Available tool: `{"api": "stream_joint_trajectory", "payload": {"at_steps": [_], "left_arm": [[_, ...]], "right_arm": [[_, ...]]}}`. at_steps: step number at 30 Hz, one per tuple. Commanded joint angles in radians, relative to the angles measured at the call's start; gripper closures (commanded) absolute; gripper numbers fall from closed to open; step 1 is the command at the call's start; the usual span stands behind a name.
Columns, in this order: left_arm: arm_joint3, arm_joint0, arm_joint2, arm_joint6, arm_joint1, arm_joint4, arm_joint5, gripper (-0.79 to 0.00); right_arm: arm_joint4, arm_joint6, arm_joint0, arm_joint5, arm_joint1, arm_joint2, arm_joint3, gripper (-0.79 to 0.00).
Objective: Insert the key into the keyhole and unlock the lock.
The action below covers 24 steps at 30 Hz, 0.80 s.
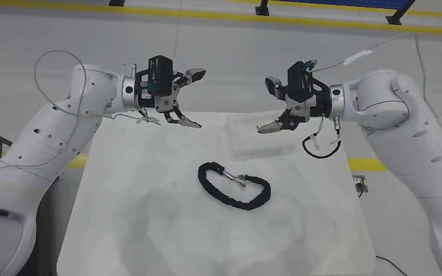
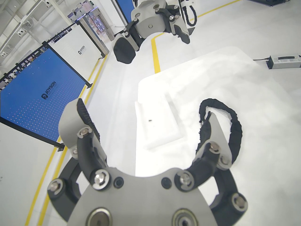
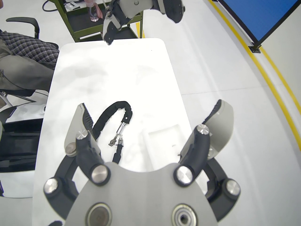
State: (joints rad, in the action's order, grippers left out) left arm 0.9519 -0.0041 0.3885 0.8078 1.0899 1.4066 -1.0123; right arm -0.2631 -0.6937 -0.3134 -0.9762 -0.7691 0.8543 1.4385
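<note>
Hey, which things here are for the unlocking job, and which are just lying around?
For the job: black cable lock; metal piece at its ends, likely the key; left gripper and right gripper, jaws open.
Just lying about: white tray; small dark speck in it, too small to identify; pink bottle on the green cart.

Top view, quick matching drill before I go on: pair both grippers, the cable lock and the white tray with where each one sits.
Things:
1. left gripper
2. right gripper
3. cable lock
4. white tray

Places:
A. lying looped in the middle of the table
B. open, at the table's far-left edge
C. flat on the table's far-right part
D. open, at the far edge by the tray

Pairs: 1-B, 2-D, 3-A, 4-C.
</note>
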Motion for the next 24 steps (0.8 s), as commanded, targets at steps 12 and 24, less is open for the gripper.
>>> {"api": "stream_joint_trajectory", "payload": {"at_steps": [12,24], "left_arm": [[-0.013,-0.197,-0.218,-0.057,-0.034,-0.263,0.000,-0.785],[0.002,-0.211,-0.219,-0.077,-0.040,-0.328,0.000,-0.784]], "right_arm": [[0.182,-0.102,0.099,-0.036,0.007,0.008,-0.088,-0.785],[0.195,-0.088,0.098,-0.036,0.012,0.026,-0.099,-0.785]]}}
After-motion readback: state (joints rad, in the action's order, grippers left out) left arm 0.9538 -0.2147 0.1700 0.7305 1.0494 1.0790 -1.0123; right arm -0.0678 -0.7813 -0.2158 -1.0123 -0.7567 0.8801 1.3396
